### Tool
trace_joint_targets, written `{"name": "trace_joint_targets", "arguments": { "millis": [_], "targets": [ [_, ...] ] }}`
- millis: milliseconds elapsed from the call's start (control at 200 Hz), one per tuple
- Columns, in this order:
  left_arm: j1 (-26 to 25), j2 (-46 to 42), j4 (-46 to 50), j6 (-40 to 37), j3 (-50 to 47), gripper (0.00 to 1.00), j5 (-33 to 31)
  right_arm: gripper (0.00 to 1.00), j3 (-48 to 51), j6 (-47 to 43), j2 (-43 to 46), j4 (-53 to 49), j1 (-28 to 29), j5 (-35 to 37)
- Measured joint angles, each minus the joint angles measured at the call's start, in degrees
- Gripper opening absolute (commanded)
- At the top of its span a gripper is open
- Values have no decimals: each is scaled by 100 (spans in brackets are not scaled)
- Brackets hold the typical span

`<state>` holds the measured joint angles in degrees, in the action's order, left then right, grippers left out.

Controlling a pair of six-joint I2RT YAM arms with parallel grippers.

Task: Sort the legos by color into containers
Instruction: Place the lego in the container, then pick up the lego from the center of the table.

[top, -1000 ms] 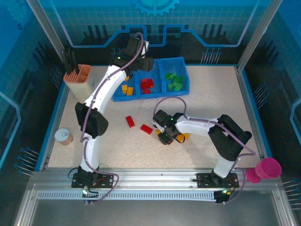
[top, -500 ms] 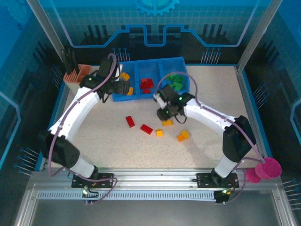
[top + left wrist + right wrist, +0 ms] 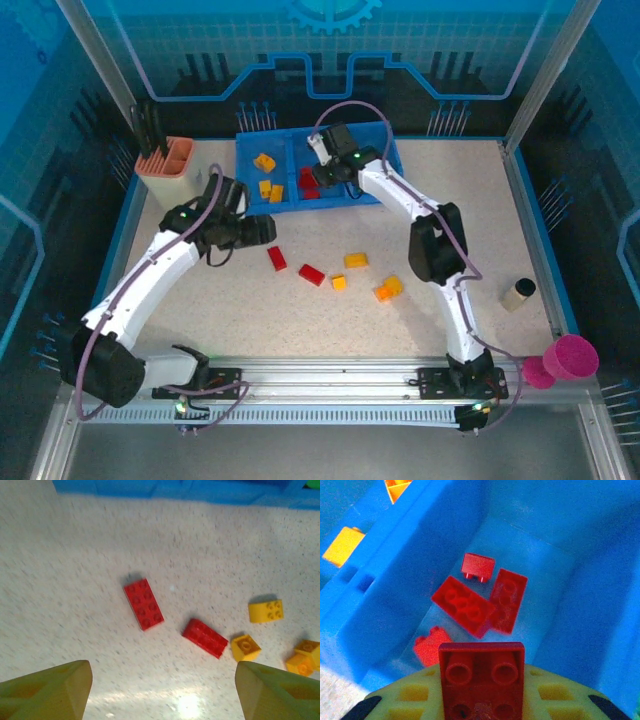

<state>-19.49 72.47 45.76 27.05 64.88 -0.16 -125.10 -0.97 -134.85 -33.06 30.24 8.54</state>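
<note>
On the table (image 3: 480, 230) nearest the arms, two red legos (image 3: 144, 603) and a few yellow-orange legos (image 3: 265, 611) lie loose, the left tool (image 3: 165, 682) hovering over them with its fingers apart and nothing between. Farther back, the right tool (image 3: 313, 179) hangs over the middle compartment (image 3: 530, 545) of the blue tray (image 3: 246, 207), clamped on a red brick (image 3: 481, 672) above other reds. Released off-centre, it could glance off them or the divider wall and land among the yellows.
</note>
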Motion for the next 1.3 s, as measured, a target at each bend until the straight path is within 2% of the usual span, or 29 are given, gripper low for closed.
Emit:
{"name": "trace_joint_targets", "arguments": {
  "millis": [250, 490, 746, 1001, 1301],
  "targets": [
    [-675, 345, -586, 1043, -448, 76, 461, 27, -1390, -192, -1261, 4, -35, 11],
    [-960, 970, -774, 1862, -498, 76, 603, 39, -1502, -271, -1493, 114, -83, 20],
    [-1360, 1685, -857, 2557, -459, 75, 476, 55, -592, -348, -1040, 837, -118, -339],
    [-1622, 2413, -1034, 3338, -262, 75, 321, 61, -208, -459, -756, 970, -149, -800],
    [-1803, 3091, -1005, 3895, 304, 75, 70, 65, 1123, -389, 334, 1707, -229, -1056]
  ]
}}
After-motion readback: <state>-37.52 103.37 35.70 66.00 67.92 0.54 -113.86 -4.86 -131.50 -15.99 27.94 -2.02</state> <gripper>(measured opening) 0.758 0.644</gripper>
